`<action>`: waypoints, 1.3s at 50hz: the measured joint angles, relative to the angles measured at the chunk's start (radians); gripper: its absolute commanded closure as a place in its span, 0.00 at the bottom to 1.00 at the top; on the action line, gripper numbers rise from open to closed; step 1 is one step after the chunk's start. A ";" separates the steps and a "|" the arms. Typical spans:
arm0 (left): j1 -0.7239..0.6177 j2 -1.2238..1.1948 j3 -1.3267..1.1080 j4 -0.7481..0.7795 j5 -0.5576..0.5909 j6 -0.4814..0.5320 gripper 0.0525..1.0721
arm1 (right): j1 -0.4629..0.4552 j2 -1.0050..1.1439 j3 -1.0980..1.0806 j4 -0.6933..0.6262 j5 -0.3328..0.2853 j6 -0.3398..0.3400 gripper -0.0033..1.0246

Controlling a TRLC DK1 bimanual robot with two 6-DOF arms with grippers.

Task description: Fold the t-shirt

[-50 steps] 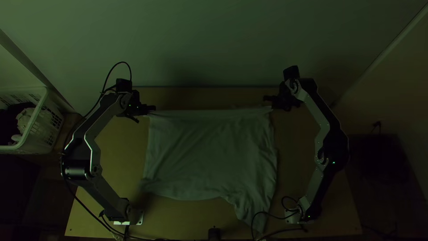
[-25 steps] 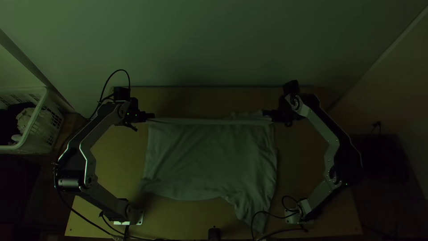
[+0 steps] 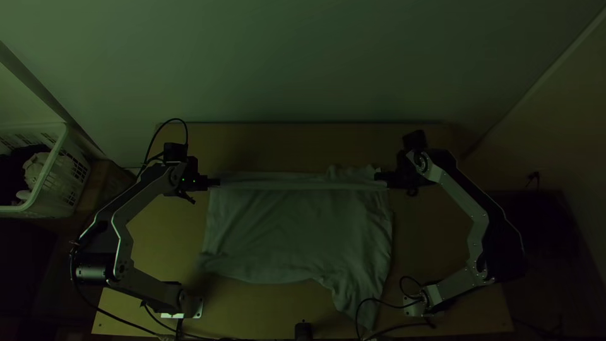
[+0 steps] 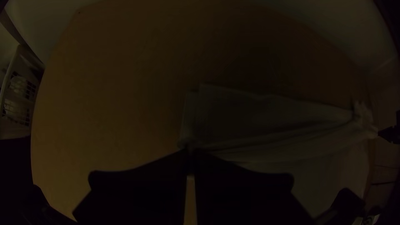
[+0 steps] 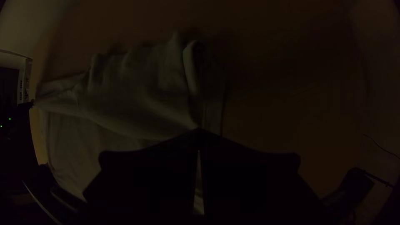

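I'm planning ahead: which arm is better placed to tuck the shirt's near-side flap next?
Probably the right. The flap lies on that side, and the right gripper is nearer it than the left gripper. Both grip the shirt, so the right must first let go.

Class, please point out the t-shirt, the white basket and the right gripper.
T-shirt [image 3: 297, 227]: top view, middle of its spread part.
White basket [image 3: 55, 202]: top view, its slotted side wall.
Right gripper [image 3: 379, 176]: top view, between its fingertips.
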 measured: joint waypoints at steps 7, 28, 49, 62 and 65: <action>0.007 -0.001 -0.028 0.022 0.000 0.004 0.97 | 0.006 -0.011 -0.067 0.041 0.000 0.000 0.97; 0.036 -0.001 -0.067 0.044 0.118 0.039 0.05 | 0.032 -0.032 -0.175 0.111 0.021 0.000 0.67; 0.110 -0.151 -0.068 0.017 0.232 0.042 0.05 | 0.067 -0.318 -0.210 0.037 0.026 0.008 0.57; 0.133 -0.314 -0.078 -0.116 0.244 0.112 0.05 | 0.128 -0.462 -0.269 -0.091 0.026 0.057 0.57; 0.139 -0.355 -0.088 -0.169 0.244 0.143 0.05 | 0.135 -0.488 -0.288 -0.120 0.026 0.066 0.57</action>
